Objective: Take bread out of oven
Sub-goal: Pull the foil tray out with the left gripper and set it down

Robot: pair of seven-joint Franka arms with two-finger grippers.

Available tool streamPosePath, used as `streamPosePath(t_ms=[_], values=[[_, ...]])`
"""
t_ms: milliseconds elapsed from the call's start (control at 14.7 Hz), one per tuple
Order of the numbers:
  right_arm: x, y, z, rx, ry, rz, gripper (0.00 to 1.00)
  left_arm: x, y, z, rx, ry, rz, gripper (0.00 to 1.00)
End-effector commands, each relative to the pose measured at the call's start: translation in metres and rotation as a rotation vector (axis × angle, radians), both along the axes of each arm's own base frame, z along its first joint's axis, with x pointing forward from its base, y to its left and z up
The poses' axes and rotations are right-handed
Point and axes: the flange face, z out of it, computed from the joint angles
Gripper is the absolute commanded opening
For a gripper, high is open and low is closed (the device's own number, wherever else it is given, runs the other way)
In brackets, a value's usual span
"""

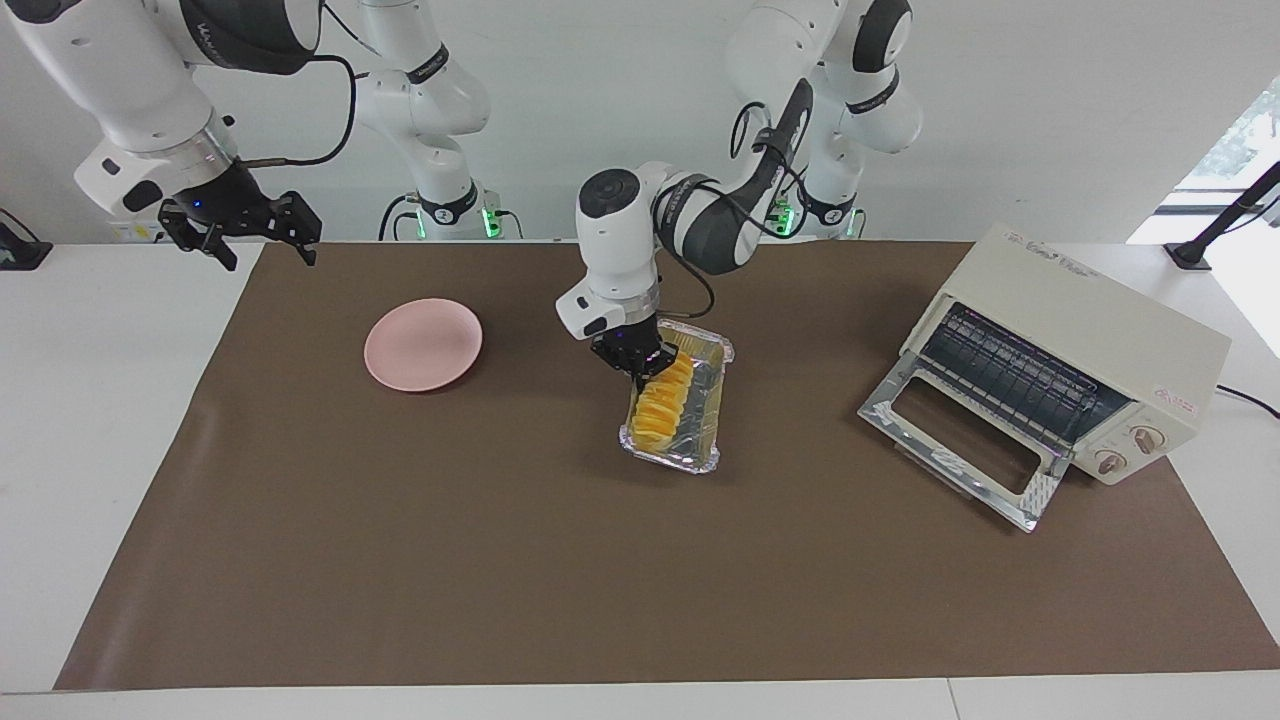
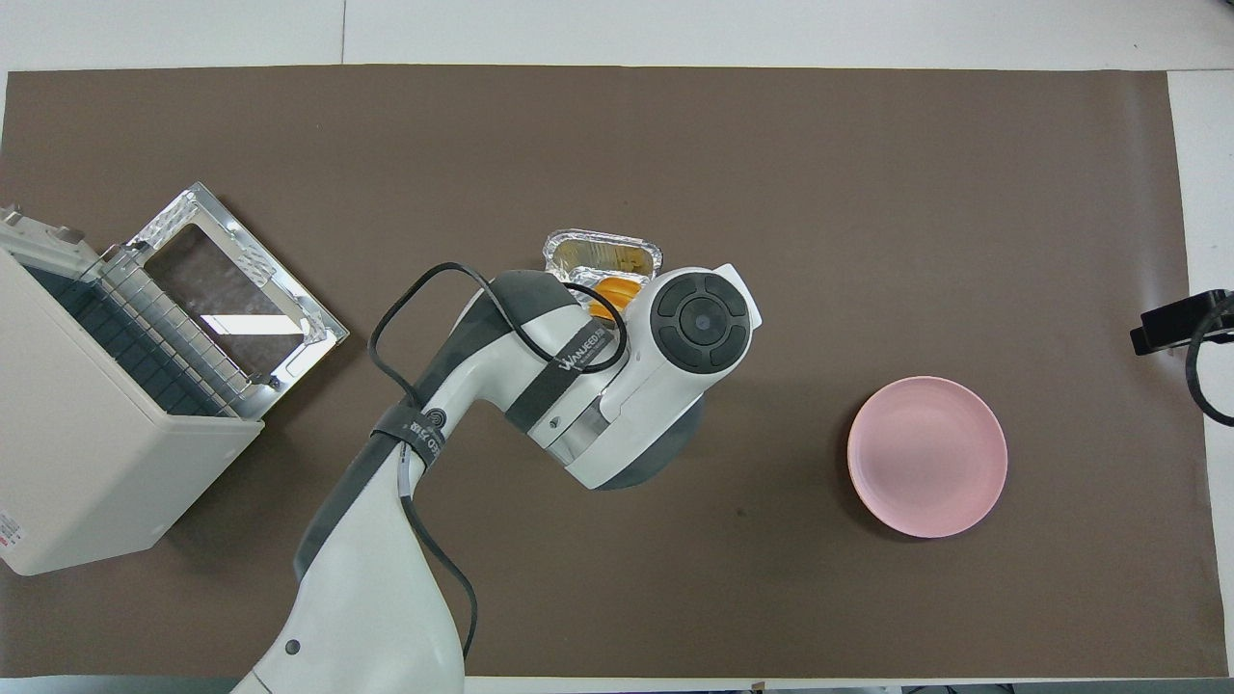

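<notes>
Two white arms work over a brown-covered worktop (image 1: 500, 560). From its base at the oven's end, the left arm stretches over the middle of the worktop with its elbow bent and its wrist turned straight down, so that its black left gripper (image 1: 638, 368) points at the mat. This gripper is clamped shut on the rim of a crinkled silver foil tray (image 1: 690, 440), midway along the tray's long side nearer to the right arm; whether the tray rests on the mat or hangs just above it I cannot tell. Inside the tray lies the small ridged yellow-orange bread (image 1: 662, 404), out of the boxy cream-white toaster oven (image 1: 1090, 330). The oven stands at the left arm's end of the worktop, well apart from the tray, its silver-framed glass door (image 1: 960, 450) folded down. A round pink plate (image 1: 423, 344) sits toward the right arm's end. Over that end's edge the right arm waits, its right gripper (image 1: 262, 245) with fingers spread.
</notes>
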Motion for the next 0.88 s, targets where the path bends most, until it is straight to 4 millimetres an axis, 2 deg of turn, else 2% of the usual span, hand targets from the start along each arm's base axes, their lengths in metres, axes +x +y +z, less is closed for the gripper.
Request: streamPosePath(t_ms=[0,204,272,340,408,476,544,612,680,748,816], values=[[-0.008,-0.001,0.0,0.002,0.004,0.013,1.0,0.036,0.013,-0.002,-0.115,0.03,0.14,0.0],[-0.007,-0.001,0.001,0.001,0.0,0.011,1.0,0.04,0.02,-0.007,-0.067,0.019,0.227,0.0],[-0.007,0.001,0.0,0.0,0.0,0.011,1.0,0.045,0.03,-0.008,-0.019,0.002,0.23,0.42],[-0.007,0.003,0.0,0.0,0.0,0.014,1.0,0.047,0.033,-0.007,-0.005,-0.008,0.231,0.99],[-0.006,0.006,0.0,0.001,-0.001,0.017,1.0,0.048,0.037,-0.006,0.013,-0.004,0.242,1.0],[-0.006,0.007,0.0,0.001,-0.002,0.021,1.0,0.058,0.046,0.001,0.024,-0.015,0.281,1.0],[-0.005,0.01,0.0,0.011,-0.009,0.019,1.0,0.073,0.058,0.024,0.009,-0.045,0.315,1.0],[-0.003,0.014,0.001,0.009,-0.028,0.015,1.0,0.087,0.08,0.045,-0.004,-0.055,0.357,1.0],[-0.001,0.02,-0.004,0.008,-0.034,0.007,1.0,0.098,0.114,0.091,-0.049,-0.065,0.411,1.0],[0.006,0.047,-0.014,0.002,-0.065,0.0,1.0,0.121,0.207,0.15,-0.085,-0.044,0.539,1.0],[0.01,0.065,-0.017,0.0,-0.083,-0.012,1.0,0.12,0.237,0.171,-0.077,-0.025,0.532,1.0]])
